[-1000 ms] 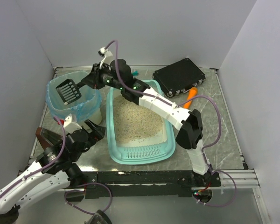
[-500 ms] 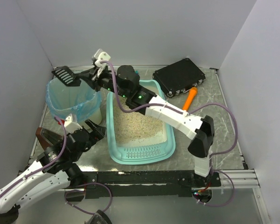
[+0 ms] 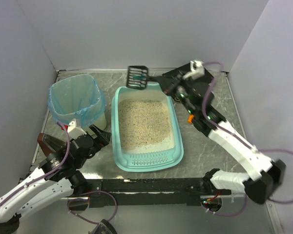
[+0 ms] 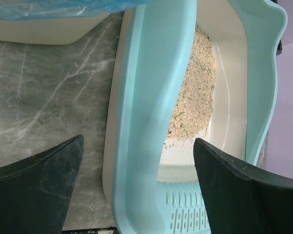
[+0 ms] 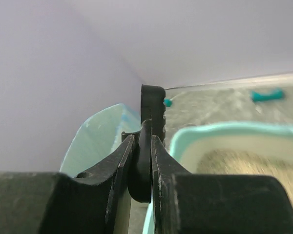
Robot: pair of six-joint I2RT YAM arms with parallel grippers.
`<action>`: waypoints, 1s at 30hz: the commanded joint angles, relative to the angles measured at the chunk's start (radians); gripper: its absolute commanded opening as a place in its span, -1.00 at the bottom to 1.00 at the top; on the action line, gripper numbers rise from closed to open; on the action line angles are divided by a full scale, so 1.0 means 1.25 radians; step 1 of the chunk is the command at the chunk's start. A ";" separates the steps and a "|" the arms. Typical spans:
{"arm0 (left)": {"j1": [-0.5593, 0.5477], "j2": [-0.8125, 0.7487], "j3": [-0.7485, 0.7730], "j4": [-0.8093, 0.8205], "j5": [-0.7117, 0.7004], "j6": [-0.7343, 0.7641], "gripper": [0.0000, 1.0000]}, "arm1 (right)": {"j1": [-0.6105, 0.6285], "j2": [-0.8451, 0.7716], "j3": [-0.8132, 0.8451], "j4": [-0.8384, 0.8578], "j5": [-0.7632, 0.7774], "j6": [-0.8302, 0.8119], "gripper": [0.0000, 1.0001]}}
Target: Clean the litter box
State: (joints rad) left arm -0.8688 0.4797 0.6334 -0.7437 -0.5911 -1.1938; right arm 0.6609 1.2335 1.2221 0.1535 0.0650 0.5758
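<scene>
The litter box [image 3: 147,155] sits at the middle of the counter [image 3: 219,105], its slotted lip at the near end and beige litter [image 3: 144,122] spread across its cream inside. The right gripper [image 3: 161,80] is clamped on the handle of a black scoop [image 3: 136,77], whose slotted head hangs over the box's far rim. In the right wrist view, the fingers [image 5: 121,161] pinch the handle from both sides. The left gripper [image 3: 90,139] hovers at the box's near left side, fingers [image 4: 36,185] wide apart and holding nothing, with the teal rim [image 4: 151,97] between them. A white bin [image 3: 73,100] lined with a blue bag stands just left of the box.
</scene>
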 commanded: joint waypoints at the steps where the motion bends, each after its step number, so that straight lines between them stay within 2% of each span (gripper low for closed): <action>1: 0.000 0.031 0.005 0.043 0.013 0.009 0.94 | -0.026 -0.152 -0.153 -0.026 0.064 0.164 -0.97; 5: 0.000 0.053 -0.005 0.064 0.016 0.005 0.94 | -0.033 -0.214 -0.257 -0.090 0.057 0.177 -0.92; 9: 0.000 0.071 -0.010 0.061 0.013 -0.006 0.94 | -0.034 -0.186 -0.360 -0.118 0.013 0.241 -0.91; 12: -0.001 0.074 -0.013 0.064 0.015 -0.007 0.94 | -0.033 -0.139 -0.393 -0.066 -0.048 0.244 -0.69; 13: -0.001 0.072 -0.015 0.062 0.015 -0.012 0.94 | -0.031 -0.129 -0.389 -0.087 -0.047 0.241 -0.49; 15: -0.001 0.068 -0.013 0.056 0.014 -0.016 0.94 | -0.030 -0.111 -0.370 -0.120 -0.035 0.244 -0.28; 16: -0.001 0.062 -0.012 0.045 0.011 -0.024 0.94 | -0.029 -0.112 -0.368 -0.152 -0.020 0.241 -0.09; 17: -0.001 0.059 -0.012 0.040 0.008 -0.027 0.94 | -0.030 -0.128 -0.371 -0.177 -0.001 0.238 0.19; 18: -0.001 0.056 -0.012 0.038 0.009 -0.025 0.94 | -0.029 -0.141 -0.375 -0.185 0.040 0.233 0.99; 23: -0.001 0.047 -0.004 0.009 -0.004 -0.029 0.94 | -0.029 -0.276 -0.369 -0.221 0.147 0.145 1.00; 30: -0.001 0.060 0.041 -0.039 -0.047 -0.032 0.94 | -0.030 -0.366 -0.273 -0.413 0.345 -0.009 1.00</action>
State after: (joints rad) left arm -0.8688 0.5495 0.6239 -0.7513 -0.6014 -1.2175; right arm 0.6197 0.8280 0.8040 -0.2283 0.3027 0.7036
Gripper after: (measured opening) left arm 0.972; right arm 0.999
